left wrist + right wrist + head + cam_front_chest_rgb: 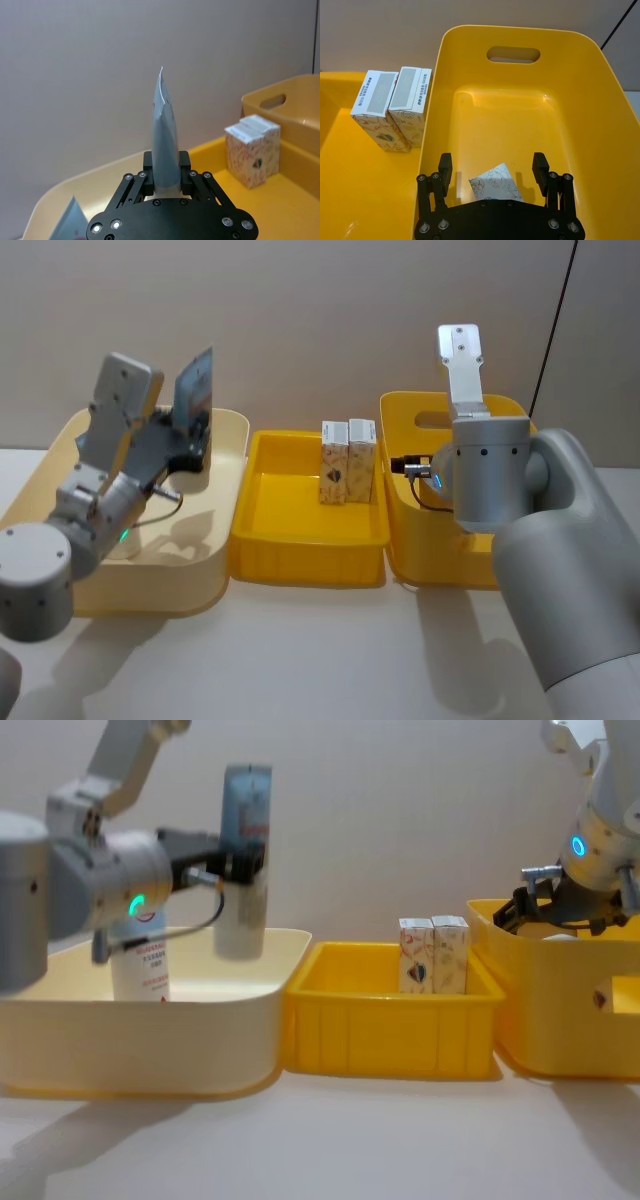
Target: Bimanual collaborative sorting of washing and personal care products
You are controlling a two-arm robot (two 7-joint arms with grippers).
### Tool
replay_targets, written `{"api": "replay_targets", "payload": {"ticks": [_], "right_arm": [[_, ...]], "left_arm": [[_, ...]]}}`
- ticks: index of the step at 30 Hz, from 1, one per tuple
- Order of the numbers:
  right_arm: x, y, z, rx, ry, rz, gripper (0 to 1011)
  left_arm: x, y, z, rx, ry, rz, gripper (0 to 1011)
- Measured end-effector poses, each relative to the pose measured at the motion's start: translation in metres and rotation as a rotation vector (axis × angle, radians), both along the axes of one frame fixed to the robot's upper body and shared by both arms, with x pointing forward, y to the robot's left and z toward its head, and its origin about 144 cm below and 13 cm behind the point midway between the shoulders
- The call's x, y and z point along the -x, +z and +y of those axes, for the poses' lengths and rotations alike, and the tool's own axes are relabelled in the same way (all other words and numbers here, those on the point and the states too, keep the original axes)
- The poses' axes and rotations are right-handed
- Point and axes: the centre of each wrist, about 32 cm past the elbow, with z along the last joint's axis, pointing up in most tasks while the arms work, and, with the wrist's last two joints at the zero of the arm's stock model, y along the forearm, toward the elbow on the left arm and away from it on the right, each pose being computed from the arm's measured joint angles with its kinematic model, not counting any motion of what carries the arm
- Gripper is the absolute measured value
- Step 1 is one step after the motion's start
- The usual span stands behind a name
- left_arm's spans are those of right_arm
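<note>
Pale blue squeeze tube [245, 840] clamped in my left gripper [240, 868], fingers closed on its mid-body. Reference for all places: the shallow yellow tray [300, 558].

Held tube: left of the tray, in the air above the cream bin [170, 585], on the bin's tray side and clear of its rim. It is upright, flat crimped end up, whitish end down.

Chest view adds a second tube [140, 965] standing upright inside the cream bin, farther left of the tray. In the head view my left forearm lies across that spot. The left wrist view gives the held tube edge-on.

Two printed cartons [347, 461] stand inside the tray toward its far right part, side by side and touching.

Right gripper [492, 162]: right of the tray, pointing down into the deep yellow bin [570, 100] with the handle slot. Fingers spread wide, gripping nothing. Right wrist view adds a third carton [496, 186] lying flat on that bin's floor, below the open fingers and apart from them.

Arm pose: my left arm reaches forward with the wrist level, so the gripper meets the tube from the side. My right arm is bent at the elbow with one link pointing upward.
</note>
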Motion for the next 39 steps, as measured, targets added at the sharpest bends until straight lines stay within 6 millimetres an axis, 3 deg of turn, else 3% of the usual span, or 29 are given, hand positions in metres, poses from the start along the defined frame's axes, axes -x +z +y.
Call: {"api": "replay_targets", "payload": {"ticks": [23, 39], "right_arm": [[0.004, 0.011, -0.004, -0.015, 0.014, -0.083, 1001], [0.022, 0.044, -0.013, -0.077, 0.093, -0.309, 1001]], "left_arm": [[-0.016, 0.078, -0.015, 0.09, -0.213, -0.158, 286], [-0.021, 0.088, -0.019, 0.125, -0.275, -0.158, 288]]}}
